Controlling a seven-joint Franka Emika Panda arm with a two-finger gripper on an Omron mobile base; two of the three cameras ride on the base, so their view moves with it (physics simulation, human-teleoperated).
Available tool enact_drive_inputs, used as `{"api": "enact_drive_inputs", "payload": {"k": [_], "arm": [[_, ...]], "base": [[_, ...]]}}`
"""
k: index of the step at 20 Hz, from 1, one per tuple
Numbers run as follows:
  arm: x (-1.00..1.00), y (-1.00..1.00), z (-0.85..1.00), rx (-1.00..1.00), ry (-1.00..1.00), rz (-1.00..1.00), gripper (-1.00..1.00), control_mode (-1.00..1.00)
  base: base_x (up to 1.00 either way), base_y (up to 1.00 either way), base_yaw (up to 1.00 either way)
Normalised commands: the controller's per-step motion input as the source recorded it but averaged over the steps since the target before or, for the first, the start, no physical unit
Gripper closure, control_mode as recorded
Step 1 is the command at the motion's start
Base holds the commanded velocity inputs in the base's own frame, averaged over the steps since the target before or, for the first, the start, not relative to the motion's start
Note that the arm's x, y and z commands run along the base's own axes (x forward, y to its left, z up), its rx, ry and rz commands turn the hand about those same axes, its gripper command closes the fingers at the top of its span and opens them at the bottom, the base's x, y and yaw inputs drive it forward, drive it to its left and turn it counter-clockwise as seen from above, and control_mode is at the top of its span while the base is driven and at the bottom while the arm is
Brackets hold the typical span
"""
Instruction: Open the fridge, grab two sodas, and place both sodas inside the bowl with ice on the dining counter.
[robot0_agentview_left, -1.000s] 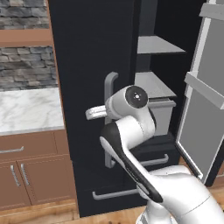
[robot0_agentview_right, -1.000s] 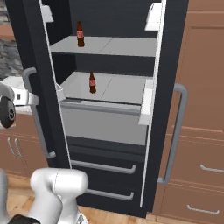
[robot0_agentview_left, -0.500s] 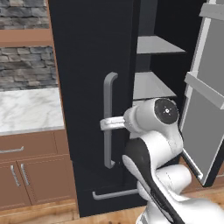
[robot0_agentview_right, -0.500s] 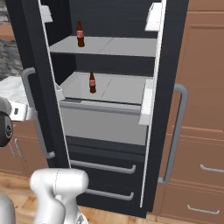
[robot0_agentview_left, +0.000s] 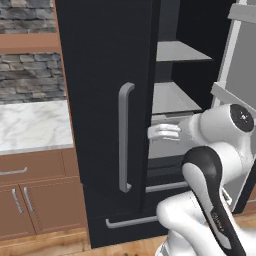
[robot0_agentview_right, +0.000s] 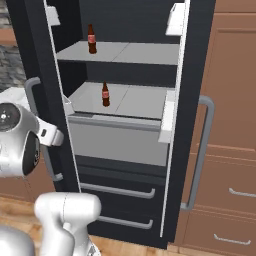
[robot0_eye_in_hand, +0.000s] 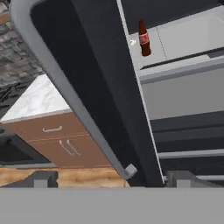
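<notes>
The fridge (robot0_agentview_right: 125, 120) stands open, so both sodas are reachable; one soda (robot0_agentview_right: 91, 39) on the top shelf, the other (robot0_agentview_right: 105, 94) below; the fingers (robot0_eye_in_hand: 107, 179) are spread, empty, beside the door handle (robot0_agentview_left: 125, 137).

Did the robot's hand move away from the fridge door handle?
Yes. In the left base view the gripper has swung right, off the grey handle, and now sits open past the fridge door's edge.
</notes>
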Motion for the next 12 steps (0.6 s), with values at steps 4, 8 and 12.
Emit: {"api": "enact_drive_inputs", "payload": {"k": [4, 8, 12], "arm": [[0.17, -0.72, 0.12, 0.26, 0.00, 0.02, -1.00, -1.00], [0.18, -0.81, 0.09, 0.27, 0.00, 0.00, -1.00, -1.00], [0.51, -0.43, 0.22, 0.27, 0.03, 0.00, -1.00, -1.00]], "base": [[0.00, 0.00, 0.00], [0.00, 0.00, 0.00], [0.00, 0.00, 0.00]]}}
